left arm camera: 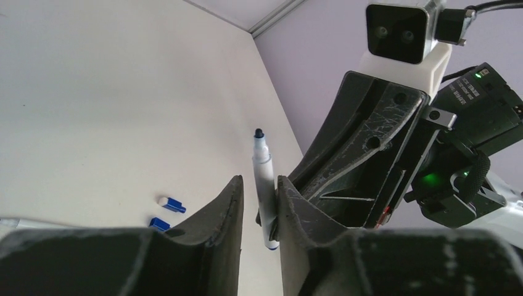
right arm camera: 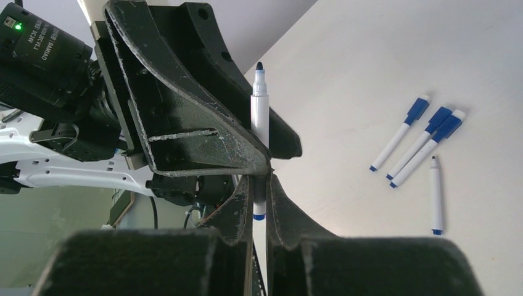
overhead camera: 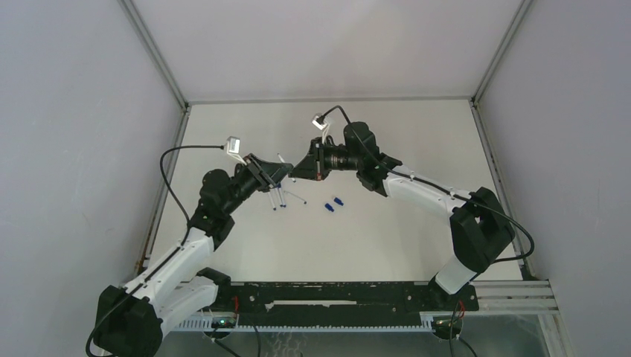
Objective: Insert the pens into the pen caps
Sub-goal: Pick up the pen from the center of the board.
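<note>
Your right gripper (right arm camera: 259,182) is pinching an uncapped pen (right arm camera: 259,105) above the table (overhead camera: 417,238). Your left gripper (left arm camera: 259,180) is bracketing that pen; clamped or not, you cannot tell.

Uncapped white pen (right arm camera: 259,105) upright, tip up; two blue caps (overhead camera: 328,207) lying loose.

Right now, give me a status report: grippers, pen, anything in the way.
Right gripper shut on uncapped pen, tip up. Left gripper straddles same pen, gap one side. Two loose caps lie on table, apart from grippers.
</note>
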